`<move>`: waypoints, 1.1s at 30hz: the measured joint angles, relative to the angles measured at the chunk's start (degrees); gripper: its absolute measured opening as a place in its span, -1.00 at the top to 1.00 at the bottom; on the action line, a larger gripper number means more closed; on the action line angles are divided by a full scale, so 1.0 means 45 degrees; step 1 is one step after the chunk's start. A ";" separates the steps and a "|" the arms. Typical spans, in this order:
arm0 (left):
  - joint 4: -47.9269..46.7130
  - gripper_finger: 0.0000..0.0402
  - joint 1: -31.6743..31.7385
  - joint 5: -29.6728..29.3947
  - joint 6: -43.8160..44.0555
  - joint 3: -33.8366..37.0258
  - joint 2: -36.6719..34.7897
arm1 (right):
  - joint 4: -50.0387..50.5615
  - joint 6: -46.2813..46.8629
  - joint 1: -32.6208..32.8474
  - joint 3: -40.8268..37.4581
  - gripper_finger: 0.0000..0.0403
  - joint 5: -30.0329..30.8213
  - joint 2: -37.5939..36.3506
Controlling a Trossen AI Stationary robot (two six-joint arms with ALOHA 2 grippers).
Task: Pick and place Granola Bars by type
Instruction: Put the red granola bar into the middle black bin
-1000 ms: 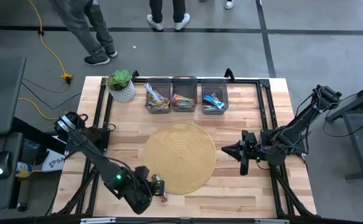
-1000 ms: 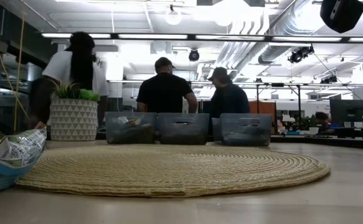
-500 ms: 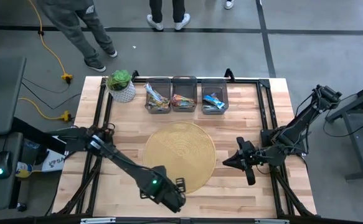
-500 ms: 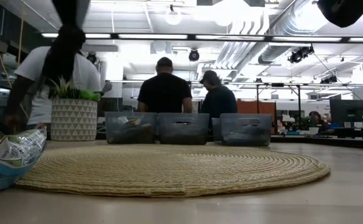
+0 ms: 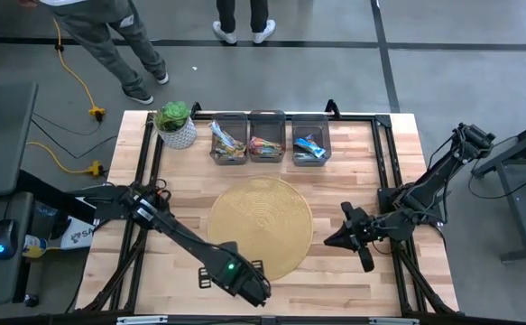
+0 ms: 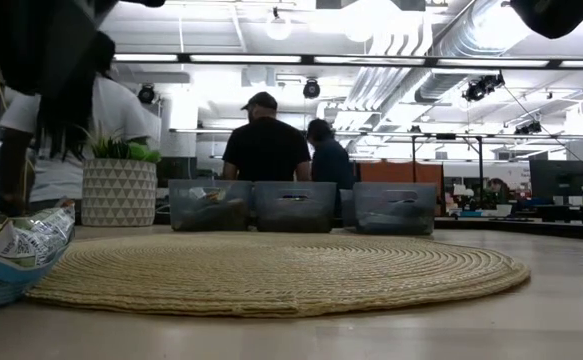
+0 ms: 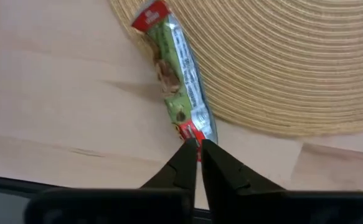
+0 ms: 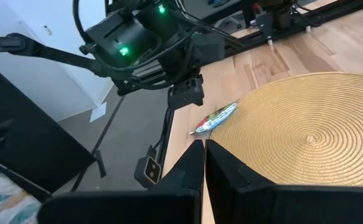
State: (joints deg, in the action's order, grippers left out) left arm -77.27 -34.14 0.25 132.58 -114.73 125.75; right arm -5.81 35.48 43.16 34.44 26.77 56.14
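One granola bar [image 7: 180,87], in a green wrapper with red ends, lies on the wood at the near-left rim of the round woven mat [image 5: 261,226]. It also shows in the right wrist view [image 8: 217,117]. My left gripper [image 7: 198,144] is at the table's near edge [image 5: 255,287], shut above the bar's nearer red end. The arm hides the bar in the high view. My right gripper [image 8: 203,144] is shut and hovers off the mat's right rim [image 5: 328,239]. More bars lie in three grey bins [image 5: 267,138] at the far edge. My left gripper is still above the bar's nearer red crimped end [image 7: 192,133], coming from above and from the near side, in line with the bar's length. The bar lies on the wood, its far end against the mat's rim.
A potted plant [image 5: 176,125] stands at the far left corner. A black frame runs along the table's edges. A crinkled blue and white wrapper [image 6: 11,255] lies close to the low camera. People stand beyond the far edge [image 6: 263,145].
My left arm has swung along the near edge toward the table's right and now covers the bar, which showed beside the gripper in the high view before. My right gripper has dropped a little toward the near edge. A person still stands beyond the table's far left corner.
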 joint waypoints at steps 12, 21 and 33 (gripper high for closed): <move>-0.0729 0.03 0.0008 -0.0077 0.0209 0.0004 -0.0005 | 0.0009 0.0002 0.0000 0.0000 1.00 -0.0136 0.0000; 0.0177 -0.26 0.0483 -0.0559 0.0353 0.0849 0.0145 | 0.0056 -0.0058 -0.0003 0.0000 1.00 -0.0317 0.0000; 0.0510 -0.26 0.0586 -0.0083 0.0546 0.1694 0.0146 | 0.0036 -0.0092 0.0000 -0.0005 1.00 -0.0593 0.0000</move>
State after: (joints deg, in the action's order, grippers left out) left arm -74.98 -31.51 -0.12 135.03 -107.11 126.41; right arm -5.65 35.07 43.16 34.41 24.10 56.14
